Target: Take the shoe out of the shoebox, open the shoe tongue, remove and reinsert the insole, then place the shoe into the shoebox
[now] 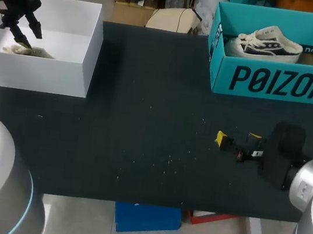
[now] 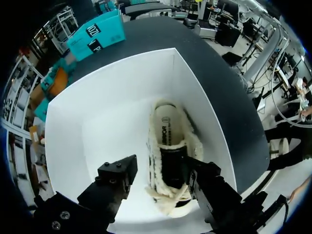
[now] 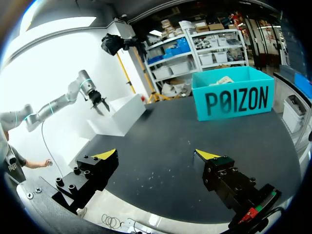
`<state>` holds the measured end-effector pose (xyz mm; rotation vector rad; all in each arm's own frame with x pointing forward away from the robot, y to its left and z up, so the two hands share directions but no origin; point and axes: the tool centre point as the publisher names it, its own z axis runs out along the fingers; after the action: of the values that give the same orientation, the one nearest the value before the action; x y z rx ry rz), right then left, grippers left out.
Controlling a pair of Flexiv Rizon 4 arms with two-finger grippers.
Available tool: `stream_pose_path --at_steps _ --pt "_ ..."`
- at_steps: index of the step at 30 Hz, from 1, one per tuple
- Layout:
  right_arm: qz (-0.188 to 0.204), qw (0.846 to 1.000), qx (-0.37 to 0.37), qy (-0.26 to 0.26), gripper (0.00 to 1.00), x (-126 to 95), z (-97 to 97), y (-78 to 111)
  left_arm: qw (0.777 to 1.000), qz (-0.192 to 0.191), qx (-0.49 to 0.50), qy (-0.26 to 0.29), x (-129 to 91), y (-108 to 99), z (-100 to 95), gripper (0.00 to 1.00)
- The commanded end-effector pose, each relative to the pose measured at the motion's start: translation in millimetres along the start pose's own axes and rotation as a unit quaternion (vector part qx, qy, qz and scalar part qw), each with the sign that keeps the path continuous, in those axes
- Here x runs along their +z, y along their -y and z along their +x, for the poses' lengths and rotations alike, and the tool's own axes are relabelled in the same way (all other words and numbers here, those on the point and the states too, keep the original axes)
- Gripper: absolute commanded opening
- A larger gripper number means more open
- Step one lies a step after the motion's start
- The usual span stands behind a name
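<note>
Worktop: the dark, matte worktop (image 1: pixel 141 138) is carrying two boxes, one at each far corner.
White box: the open, white, square-walled box (image 1: pixel 51 75) is standing at the far left, on my left arm's side.
Teal shoebox: the open teal cardboard shoebox (image 1: pixel 279 82) is sitting at the far right.
Sneaker: a white canvas sneaker with dark trim (image 1: pixel 267 44) is lying on its side inside the teal shoebox.
Cream shoe: a cream, fleece-lined shoe (image 2: pixel 168 146) is lying on the white box's floor.
Left tool: the left tool (image 2: pixel 161 165) is hanging released over the cream shoe's near end, one finger close beside it and the other well apart.
Right tool: the right tool (image 3: pixel 156 155) is hovering over bare worktop in front of the teal shoebox, fingers spread wide and grasping nothing.
</note>
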<state>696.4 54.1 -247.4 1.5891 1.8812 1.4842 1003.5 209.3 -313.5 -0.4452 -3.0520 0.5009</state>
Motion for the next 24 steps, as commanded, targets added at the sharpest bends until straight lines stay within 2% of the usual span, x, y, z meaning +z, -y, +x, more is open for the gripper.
stream_pose_path --at_steps 1,7,13,17,24 --pt "-0.003 1.0 0.0 0.002 1.0 1.1 1.5 2.1 1.0 -0.002 -0.001 0.007 -28.8 10.8 0.7 1.0" --pt "-0.003 1.0 0.0 0.002 1.0 1.1 1.5 2.1 1.0 -0.003 -0.001 0.01 -76.2 34.8 -6.1 1.0" --pt "-0.003 1.0 0.0 0.002 1.0 1.1 1.5 2.1 0.999 -0.03 0.009 0.025 -108.9 61.5 5.5 1.0" --pt "-0.003 1.0 0.0 0.002 1.0 1.1 1.5 2.1 0.998 -0.051 0.02 0.026 -117.7 85.0 17.6 1.0" --pt "-0.003 1.0 0.0 0.002 1.0 1.1 1.5 2.1 0.998 -0.057 0.017 0.021 -109.6 110.7 46.3 1.0"
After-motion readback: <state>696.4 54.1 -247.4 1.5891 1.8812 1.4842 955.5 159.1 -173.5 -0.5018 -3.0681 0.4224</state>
